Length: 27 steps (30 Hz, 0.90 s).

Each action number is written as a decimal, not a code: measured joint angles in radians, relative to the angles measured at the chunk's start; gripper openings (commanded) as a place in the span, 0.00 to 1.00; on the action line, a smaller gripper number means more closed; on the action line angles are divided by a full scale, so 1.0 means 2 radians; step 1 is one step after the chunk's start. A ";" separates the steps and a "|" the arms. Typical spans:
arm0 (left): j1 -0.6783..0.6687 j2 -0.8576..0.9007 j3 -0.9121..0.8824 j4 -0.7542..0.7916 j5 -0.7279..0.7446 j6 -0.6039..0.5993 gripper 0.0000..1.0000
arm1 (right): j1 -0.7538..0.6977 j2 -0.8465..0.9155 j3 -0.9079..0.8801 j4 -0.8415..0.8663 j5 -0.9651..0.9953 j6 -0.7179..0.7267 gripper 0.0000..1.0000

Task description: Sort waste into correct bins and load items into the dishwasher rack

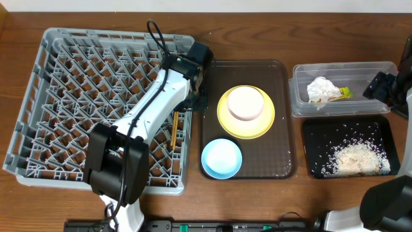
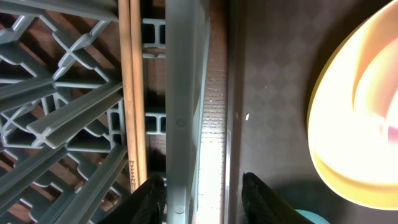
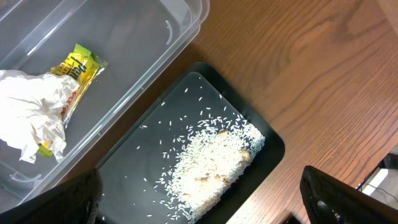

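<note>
1. Nearest overhead cam: left arm (image 1: 148, 106), white and black links. Base sits at bench (image 1: 19, 26) near edge, and the arm reaches up-right across dishwasher rack (image 1: 64, 71) to its right wall.
2. left gripper (image 2: 205, 202) points down w/ fingers apart, astride rack's right wall. One finger is inside the rack, the other on the serving tray (image 1: 283, 77) side. Nothing clamped.
3. Two chopsticks (image 2: 132, 93) lie side by side inside rack, parallel to that wall and just beside the inner finger.
4. right arm (image 1: 402, 90) is at far right, mostly cut off by frame. right gripper (image 3: 199, 211) hangs near clear tub (image 1: 373, 71) right end, fingers spread wide, empty.
5. Tub holds crumpled napkin (image 3: 31, 106) and yellow-green packet (image 3: 81, 68), touching. black tray (image 1: 380, 129) sits just in front of tub. rice (image 3: 211, 162) is heaped toward its near side w/ loose grains scattered round it.
6. Brown serving tray lies between rack and bins. yellow plate (image 1: 225, 119) is on it w/ white bowl (image 1: 246, 103) on the plate. light blue bowl (image 1: 221, 158) is on the tray just beside plate, near-left.
7. Hard to see:
   - Left gripper fingers are hidden under wrist housing in overhead.
   - Left wrist cam shows only dark blurred fingertips, and the plate is blown out there.
   - Can't tell if white bowl is upright or inverted, or if blue bowl touches plate.
8. Bench is brown wood grain. A pale strip (image 1: 290, 5) runs along overhead's top edge, and black cables (image 1: 193, 225) run along the near edge.
</note>
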 measured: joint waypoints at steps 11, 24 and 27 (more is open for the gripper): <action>0.000 0.000 0.000 0.009 -0.003 -0.007 0.36 | 0.000 0.000 0.000 0.000 0.000 0.000 0.99; 0.004 0.000 0.000 0.001 -0.017 -0.011 0.12 | 0.000 0.000 0.000 0.000 0.000 0.000 0.99; 0.003 0.000 0.000 0.000 -0.021 -0.005 0.09 | 0.000 0.000 0.000 0.000 0.000 0.000 0.99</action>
